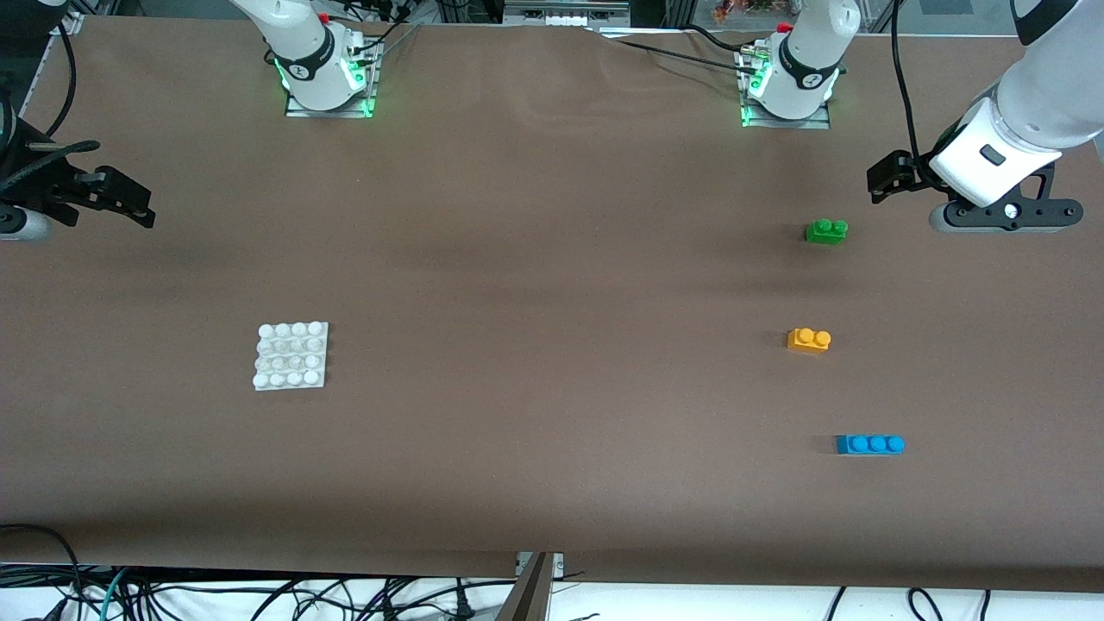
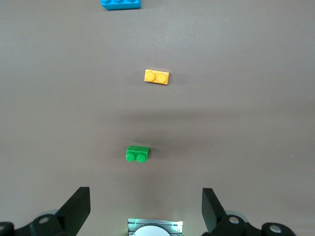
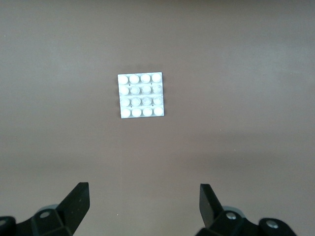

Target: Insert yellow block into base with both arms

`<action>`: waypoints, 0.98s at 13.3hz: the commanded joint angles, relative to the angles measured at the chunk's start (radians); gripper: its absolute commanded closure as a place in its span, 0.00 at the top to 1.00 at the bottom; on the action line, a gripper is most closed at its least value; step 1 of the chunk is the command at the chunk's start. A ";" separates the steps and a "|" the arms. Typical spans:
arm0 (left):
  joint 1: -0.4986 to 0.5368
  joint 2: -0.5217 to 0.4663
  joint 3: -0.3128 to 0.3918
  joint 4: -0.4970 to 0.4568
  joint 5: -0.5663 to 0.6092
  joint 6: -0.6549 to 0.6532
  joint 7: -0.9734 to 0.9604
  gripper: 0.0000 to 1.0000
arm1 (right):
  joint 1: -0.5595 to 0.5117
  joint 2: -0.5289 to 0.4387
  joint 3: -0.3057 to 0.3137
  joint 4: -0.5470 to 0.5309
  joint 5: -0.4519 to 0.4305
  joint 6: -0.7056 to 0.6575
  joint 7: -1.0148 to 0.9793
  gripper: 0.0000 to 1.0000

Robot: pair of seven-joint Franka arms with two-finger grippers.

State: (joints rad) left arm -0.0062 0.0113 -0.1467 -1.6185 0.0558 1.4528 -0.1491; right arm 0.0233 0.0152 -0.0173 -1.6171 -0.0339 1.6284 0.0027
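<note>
1. I count three small bricks on my table: one yellow block (image 1: 809,340), one green brick (image 1: 826,231), one blue brick (image 1: 869,444).
2. One white base (image 1: 291,355), sixteen studs in a four-by-four grid.
3. Two arms: one left gripper (image 2: 145,209), one right gripper (image 3: 144,206).

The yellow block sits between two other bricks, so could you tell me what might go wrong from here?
1. The yellow block lies between the green brick and the blue brick; the open left gripper might take the wrong one.
2. The base lies loose on the table; pressing could shift it unless the open right gripper steadies it.
</note>
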 commanded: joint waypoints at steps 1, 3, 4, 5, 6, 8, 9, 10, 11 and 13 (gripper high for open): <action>0.005 0.015 -0.001 0.032 -0.025 -0.023 0.006 1.00 | -0.005 0.002 0.000 0.009 0.009 -0.010 0.006 0.99; 0.005 0.015 -0.001 0.032 -0.027 -0.023 0.006 1.00 | -0.003 0.002 0.002 0.009 0.006 -0.010 0.003 0.99; 0.005 0.015 0.001 0.032 -0.025 -0.023 0.006 1.00 | -0.002 0.002 0.002 0.011 0.000 -0.010 0.002 0.99; 0.005 0.015 -0.001 0.032 -0.027 -0.023 0.005 1.00 | -0.003 0.002 0.002 0.011 0.003 -0.010 0.003 0.99; 0.005 0.015 -0.001 0.032 -0.027 -0.023 0.006 1.00 | -0.003 0.002 0.002 0.013 0.006 -0.010 0.005 0.99; 0.005 0.015 -0.001 0.032 -0.027 -0.023 0.006 1.00 | 0.003 0.002 0.004 0.013 -0.003 -0.002 0.008 0.99; 0.005 0.015 -0.001 0.032 -0.027 -0.023 0.006 1.00 | 0.003 0.014 0.005 0.011 -0.001 -0.002 0.008 0.99; 0.005 0.015 -0.001 0.032 -0.027 -0.023 0.005 1.00 | 0.003 0.047 0.005 0.011 0.003 -0.005 0.010 0.99; 0.005 0.015 -0.001 0.032 -0.027 -0.023 0.005 1.00 | 0.009 0.081 0.013 0.013 -0.003 0.001 0.007 0.99; 0.005 0.015 -0.001 0.032 -0.027 -0.023 0.005 1.00 | 0.029 0.097 0.013 0.008 -0.017 -0.008 -0.009 0.99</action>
State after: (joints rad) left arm -0.0062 0.0118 -0.1467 -1.6180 0.0558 1.4528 -0.1491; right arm 0.0380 0.0834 -0.0082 -1.6218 -0.0358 1.6298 0.0010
